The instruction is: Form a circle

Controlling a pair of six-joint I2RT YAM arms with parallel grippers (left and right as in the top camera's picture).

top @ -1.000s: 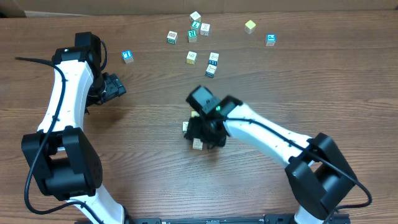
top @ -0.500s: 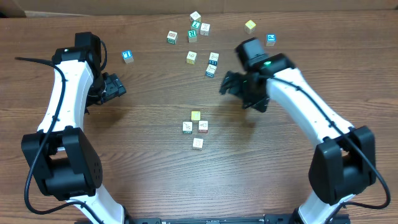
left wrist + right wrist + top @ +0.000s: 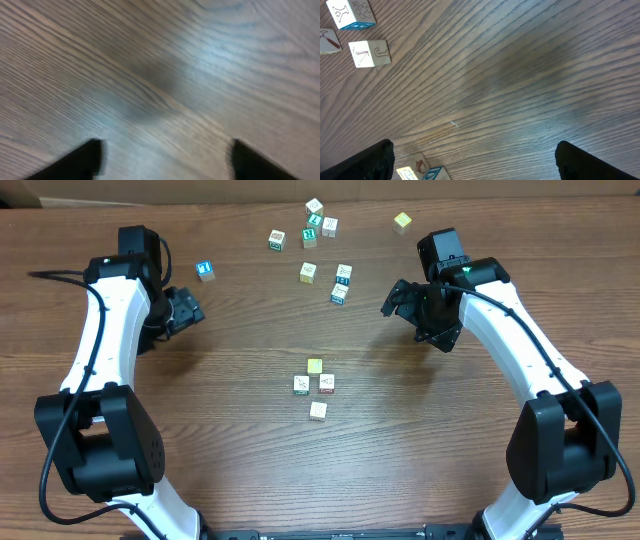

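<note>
On the overhead view, the right gripper (image 3: 393, 300) has backed off from mid-table to the right side, jaws wide and holding nothing. That leaves the circle (image 3: 325, 383) bare in the middle of the table (image 3: 230, 440): yellow cube (image 3: 315, 366) on top, two side by side, one below. It looks more like a tight diamond to me, so I'd guess it needs spreading. The left gripper (image 3: 193, 313) hangs near a blue cube (image 3: 205, 270). Spare cubes (image 3: 310, 272) lie further back, and nothing's blocking. Left wrist: fingers (image 3: 80, 162) apart, only wood between them. Right wrist: jaws spread, spare cubes at the edges.
</note>
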